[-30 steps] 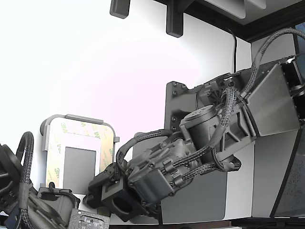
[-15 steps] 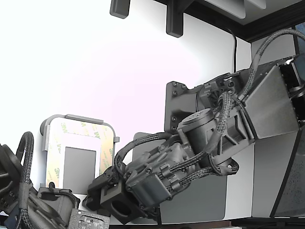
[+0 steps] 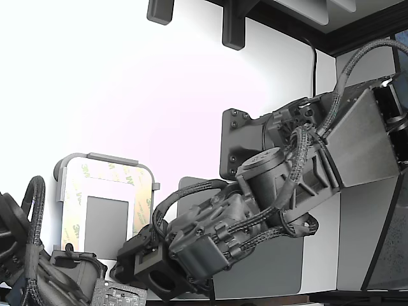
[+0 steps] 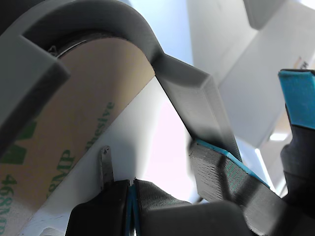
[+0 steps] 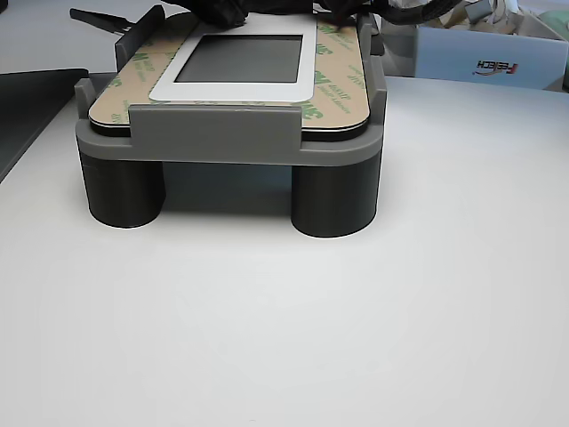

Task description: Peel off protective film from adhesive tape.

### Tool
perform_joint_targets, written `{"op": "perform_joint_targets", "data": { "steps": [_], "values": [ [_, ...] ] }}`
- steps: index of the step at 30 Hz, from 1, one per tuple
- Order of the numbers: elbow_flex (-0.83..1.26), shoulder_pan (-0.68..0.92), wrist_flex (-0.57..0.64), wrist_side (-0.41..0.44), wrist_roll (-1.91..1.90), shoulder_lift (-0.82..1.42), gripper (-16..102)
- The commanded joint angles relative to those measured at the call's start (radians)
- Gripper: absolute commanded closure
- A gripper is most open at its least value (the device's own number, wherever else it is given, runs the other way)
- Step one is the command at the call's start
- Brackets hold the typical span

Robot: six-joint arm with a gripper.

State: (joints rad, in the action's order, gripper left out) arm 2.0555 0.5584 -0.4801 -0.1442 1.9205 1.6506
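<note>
The protective film is a cream strip frame with green print around a grey rectangle on a white plate. The plate lies in a grey cradle. Only the liner shows; the adhesive tape stays hidden under it. My gripper hangs at the plate's lower right corner in the exterior view. Up close, the tan film fills the wrist view beside the cradle's curved wall. Blue-padded fingers stand just off the plate. A thin grey tab rises at the film's inner edge, where two dark jaw parts meet.
A second arm with braided cables sits at the exterior view's lower left. A dark grey mat lies under my arm. The cradle stands on two dark round legs on the white table. A white box stands behind.
My arm has sunk and the wrist has slid a little down and to the exterior view's left, closer to the plate's corner. The film and plate look unchanged.
</note>
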Motion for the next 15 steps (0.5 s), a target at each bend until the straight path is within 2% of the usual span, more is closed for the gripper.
{"op": "perform_joint_targets", "data": {
  "steps": [1, 15],
  "values": [
    [-0.009, -0.003, 0.003, 0.003, -0.003, 0.025, 97],
    [-0.023, 0.012, -0.035, 0.017, -0.021, 0.029, 97]
  ]
}}
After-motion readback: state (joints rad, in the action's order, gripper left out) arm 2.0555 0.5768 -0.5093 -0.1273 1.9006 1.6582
